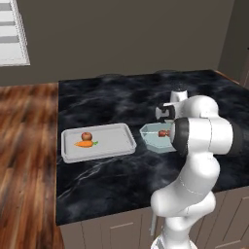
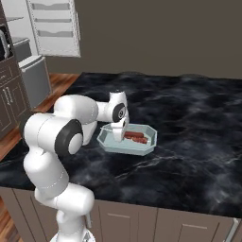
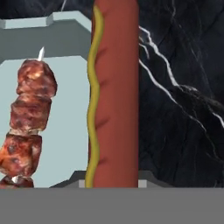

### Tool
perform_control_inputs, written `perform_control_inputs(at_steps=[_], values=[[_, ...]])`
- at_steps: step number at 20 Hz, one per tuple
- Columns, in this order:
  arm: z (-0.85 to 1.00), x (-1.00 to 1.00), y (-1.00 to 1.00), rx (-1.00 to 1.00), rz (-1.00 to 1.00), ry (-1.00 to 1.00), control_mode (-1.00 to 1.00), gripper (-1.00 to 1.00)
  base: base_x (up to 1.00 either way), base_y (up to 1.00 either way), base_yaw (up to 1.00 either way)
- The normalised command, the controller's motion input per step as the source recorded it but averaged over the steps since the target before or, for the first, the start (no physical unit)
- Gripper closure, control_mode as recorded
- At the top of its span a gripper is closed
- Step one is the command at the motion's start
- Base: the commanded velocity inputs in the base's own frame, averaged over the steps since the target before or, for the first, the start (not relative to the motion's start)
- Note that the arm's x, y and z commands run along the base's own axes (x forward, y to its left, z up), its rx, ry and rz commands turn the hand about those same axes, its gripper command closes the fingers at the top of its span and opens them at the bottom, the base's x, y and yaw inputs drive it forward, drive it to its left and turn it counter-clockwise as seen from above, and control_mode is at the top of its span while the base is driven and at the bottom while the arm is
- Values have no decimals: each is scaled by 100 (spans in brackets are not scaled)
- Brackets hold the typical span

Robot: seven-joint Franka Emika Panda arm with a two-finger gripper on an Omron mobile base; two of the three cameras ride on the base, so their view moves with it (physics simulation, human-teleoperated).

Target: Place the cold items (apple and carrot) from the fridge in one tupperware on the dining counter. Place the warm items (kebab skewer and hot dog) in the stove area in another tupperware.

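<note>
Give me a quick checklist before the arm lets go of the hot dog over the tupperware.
1. Gripper shut on hot dog: ok.
2. Hot dog above the pale blue tupperware: ok, though the hand view shows it near one wall.
3. Kebab skewer already inside that tupperware: ok.
4. Apple and carrot kept apart in the grey tupperware: ok.
5. Hot dog clear of the skewer on release: cannot tell.

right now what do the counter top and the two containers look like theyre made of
Counter top: looks like polished black marble, white veins and a soft sheen; could be an imitation.
Flat tray holding the apple and carrot: pale grey, matte, plastic-looking.
Tub with the hot dog: pale blue-grey, opaque, likely plastic.
</note>
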Motion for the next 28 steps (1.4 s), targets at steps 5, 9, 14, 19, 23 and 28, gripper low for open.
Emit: perform_control_inputs(at_steps=[5,9,14,19,23,28], values=[[-26,3,-6,2,-8,0,-100,100,0,0,0],[-22,0,0,4,0,0,-100,100,0,0,0],[-17,1,0,4,0,0,-100,100,0,0,0],[-15,0,0,2,0,0,-100,100,0,0,0],[-10,0,0,2,0,0,-100,-100,0,0,0],[-1,0,0,3,0,-6,-100,-100,0,0,0]])
